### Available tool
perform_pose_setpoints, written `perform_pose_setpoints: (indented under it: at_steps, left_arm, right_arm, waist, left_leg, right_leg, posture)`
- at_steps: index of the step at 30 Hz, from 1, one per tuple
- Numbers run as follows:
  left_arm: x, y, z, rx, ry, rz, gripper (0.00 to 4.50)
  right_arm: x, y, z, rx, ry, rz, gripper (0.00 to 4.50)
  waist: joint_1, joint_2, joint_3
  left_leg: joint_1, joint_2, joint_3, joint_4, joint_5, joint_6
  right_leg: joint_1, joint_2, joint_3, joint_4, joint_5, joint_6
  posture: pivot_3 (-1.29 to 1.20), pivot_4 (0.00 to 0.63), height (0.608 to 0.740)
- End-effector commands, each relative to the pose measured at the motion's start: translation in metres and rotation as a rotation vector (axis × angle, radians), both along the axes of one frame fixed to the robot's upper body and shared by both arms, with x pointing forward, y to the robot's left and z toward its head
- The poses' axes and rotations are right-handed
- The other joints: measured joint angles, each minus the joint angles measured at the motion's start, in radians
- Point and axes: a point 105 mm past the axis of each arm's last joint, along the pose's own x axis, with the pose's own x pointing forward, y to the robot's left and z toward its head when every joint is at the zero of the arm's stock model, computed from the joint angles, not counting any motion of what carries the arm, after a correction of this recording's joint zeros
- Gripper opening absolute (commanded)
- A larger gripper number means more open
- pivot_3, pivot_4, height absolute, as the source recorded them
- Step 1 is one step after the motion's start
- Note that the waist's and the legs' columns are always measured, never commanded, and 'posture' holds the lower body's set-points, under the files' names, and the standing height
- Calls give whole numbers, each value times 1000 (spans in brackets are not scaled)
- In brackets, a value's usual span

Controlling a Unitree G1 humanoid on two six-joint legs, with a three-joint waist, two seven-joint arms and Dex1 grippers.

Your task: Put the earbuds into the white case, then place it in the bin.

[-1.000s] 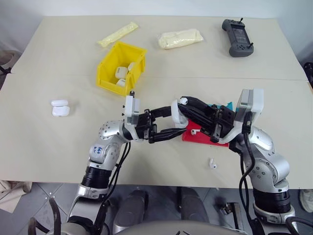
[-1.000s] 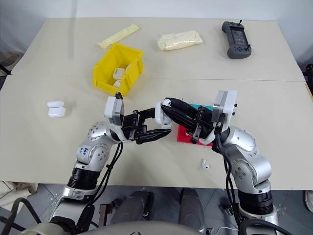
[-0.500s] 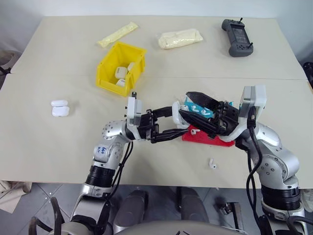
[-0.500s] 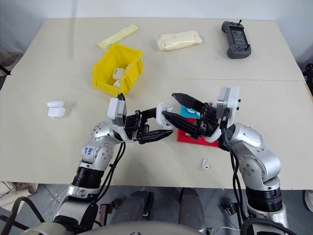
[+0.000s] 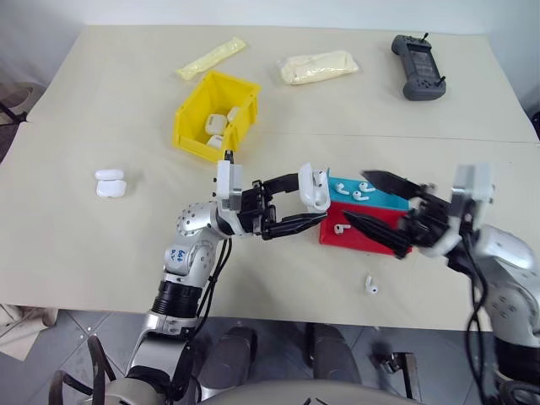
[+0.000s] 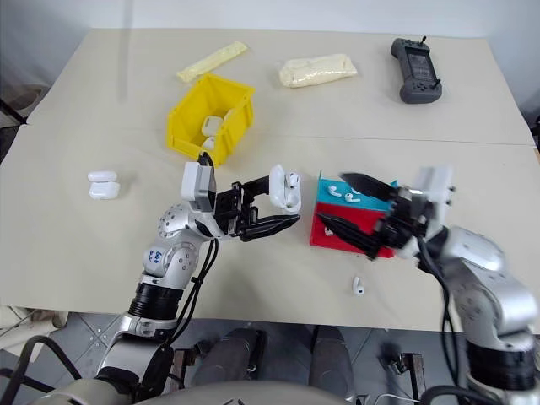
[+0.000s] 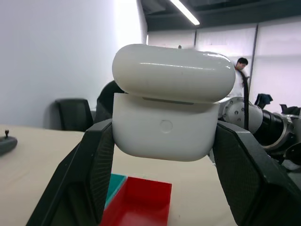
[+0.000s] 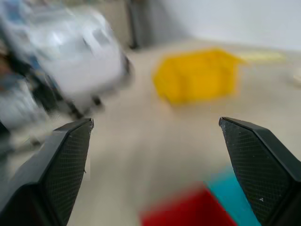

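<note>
Between the two black fingers of the left gripper (image 5: 310, 202) a small glossy white rounded earbud case (image 7: 168, 113) is clamped by its sides, its hinged lid standing wide open above the body. Just beyond those fingertips, a shallow blue plastic tray (image 5: 371, 196) and a shallow red plastic tray (image 5: 359, 235) are seen side by side on the beige table (image 5: 101, 245); tiny glossy white earbuds (image 5: 352, 191) lie in the blue tray, and one more lies in the red. The right gripper (image 5: 375, 205) is held over these trays, its black fingers spread wide with nothing between them. Near its fingertips, toward the table's front edge, a single white earbud (image 5: 370, 286) lies on the bare table. Well behind the left gripper, a bright yellow plastic bin (image 5: 213, 126) with tall walls holds several white cases. Further off to the left, one more white case rests with its lid open.
</note>
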Motion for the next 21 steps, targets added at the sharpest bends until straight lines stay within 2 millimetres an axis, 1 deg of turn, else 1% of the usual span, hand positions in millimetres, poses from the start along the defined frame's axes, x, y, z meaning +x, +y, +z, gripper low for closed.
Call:
perform_pose_setpoints:
  at_steps: [1, 4, 6, 7, 9, 12, 14, 18, 20, 21]
  left_arm:
    - [-4, 4, 4, -14, -37, -12, 2771]
    - [-5, 4, 0, -4, -37, -17, 2771]
    - [-5, 3, -1, 0, -35, -18, 2771]
    - [-5, 3, -2, 1, -34, -19, 2771]
    - [-5, 3, -3, 9, -40, -23, 2771]
    - [-3, 4, -4, 8, -44, -8, 2771]
    - [0, 3, -4, 2, -44, 4, 2771]
    - [0, 1, -4, -5, -44, 12, 2771]
    - [-2, 2, -6, -4, -44, 17, 2771]
    - [-2, 3, -7, -4, -43, 19, 2771]
  right_arm:
    - [-12, -42, -1, -129, -79, -124, 4478]
    - [-25, -84, -25, -253, -50, -234, 4478]
    - [-30, -104, -31, -272, -48, -300, 4478]
    - [-31, -111, -34, -274, -40, -324, 4478]
    - [-32, -118, -38, -311, -29, -329, 4478]
    - [-24, -115, -32, -313, -30, -298, 4478]
    - [-9, -108, -21, -319, -34, -270, 4478]
    - [25, -81, 6, -354, -2, -178, 4478]
    - [49, -61, 17, -432, 52, -121, 4478]
    - [58, -55, 19, -477, 76, -106, 4478]
  waist:
    - [3, 0, 0]
    - [3, 0, 0]
    - [1, 0, 0]
    - [-2, 0, 0]
    - [-9, 0, 0]
    - [-17, 0, 0]
    - [-21, 1, 0]
    - [-17, 3, 0]
    - [-16, 4, 0]
    - [-19, 4, 0]
  left_leg:
    - [0, 0, 0, 0, 0, 0]
    - [2, -1, 2, 0, 0, 0]
    - [3, -1, 2, 0, 0, 0]
    - [4, 0, 3, 0, 0, 0]
    - [4, 1, 3, 0, 0, 0]
    - [4, 1, 2, -1, 0, 0]
    - [5, 1, 3, 0, 0, 0]
    - [4, 3, 2, 0, 0, 0]
    - [4, 3, 2, 1, 0, 0]
    - [3, 3, 2, 0, 0, 0]
  right_leg:
    - [0, 0, 0, 0, 0, 0]
    - [2, 1, 1, 0, 0, 0]
    - [3, 2, 1, -1, 0, 0]
    - [3, 2, 1, -1, 0, 0]
    - [3, 2, 1, -1, 0, 0]
    - [3, 2, 1, -1, 0, 0]
    - [3, 3, 2, -1, 0, 0]
    - [3, 2, 2, 0, 0, 0]
    - [2, 2, 2, 0, 0, 0]
    - [1, 2, 2, -1, 0, 0]
  posture:
    - [0, 150, 740]
    - [0, 150, 740]
    - [0, 150, 740]
    - [0, 150, 740]
    - [0, 150, 740]
    - [0, 150, 740]
    - [0, 150, 740]
    - [0, 150, 740]
    - [0, 150, 740]
    - [0, 150, 740]
